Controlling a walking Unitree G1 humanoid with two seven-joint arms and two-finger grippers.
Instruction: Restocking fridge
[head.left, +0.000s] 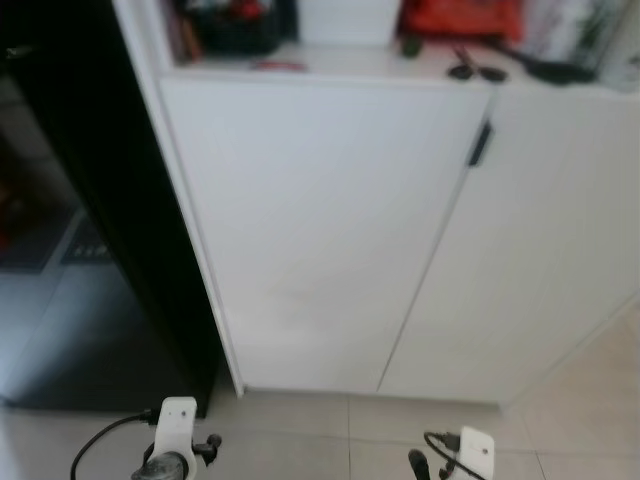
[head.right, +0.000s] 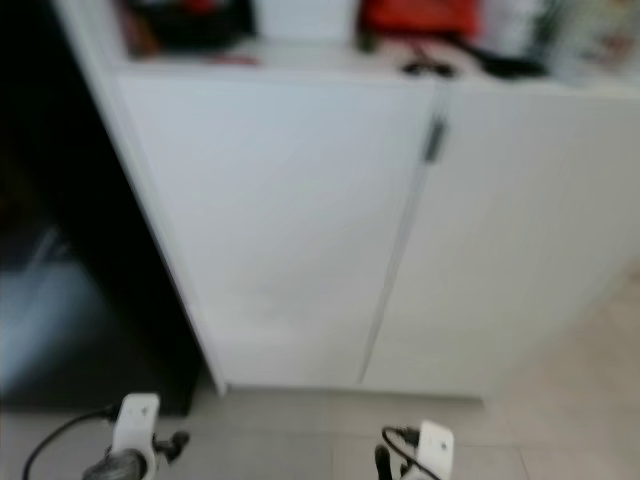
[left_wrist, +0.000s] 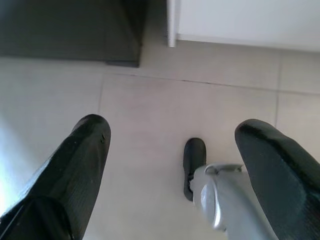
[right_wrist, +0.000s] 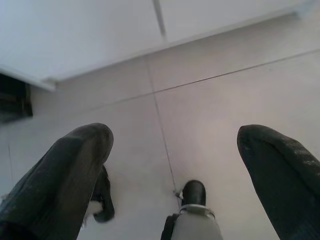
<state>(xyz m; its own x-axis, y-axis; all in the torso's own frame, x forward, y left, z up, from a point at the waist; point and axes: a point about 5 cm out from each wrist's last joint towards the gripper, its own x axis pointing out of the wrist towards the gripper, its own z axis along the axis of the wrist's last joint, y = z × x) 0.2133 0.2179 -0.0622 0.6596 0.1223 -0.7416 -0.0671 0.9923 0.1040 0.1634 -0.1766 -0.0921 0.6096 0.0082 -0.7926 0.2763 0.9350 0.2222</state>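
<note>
A tall black fridge (head.left: 90, 200) stands at the left, its dark front partly lit at the bottom. Both arms hang low at the frame's lower edge: the left wrist (head.left: 172, 445) and the right wrist (head.left: 468, 452). In the left wrist view the left gripper (left_wrist: 175, 165) is open over bare floor tiles, with nothing between its fingers (left_wrist: 80, 165). The right gripper (right_wrist: 175, 165) is open too in the right wrist view, above the tiles, and holds nothing.
White cabinets (head.left: 330, 230) with a black handle (head.left: 481, 143) fill the middle and right. On their counter lie red items (head.left: 460, 18), dark utensils (head.left: 480, 70) and a black container (head.left: 235, 25). Pale floor tiles (head.left: 330, 440) run below. My own foot (left_wrist: 194, 160) rests on the floor.
</note>
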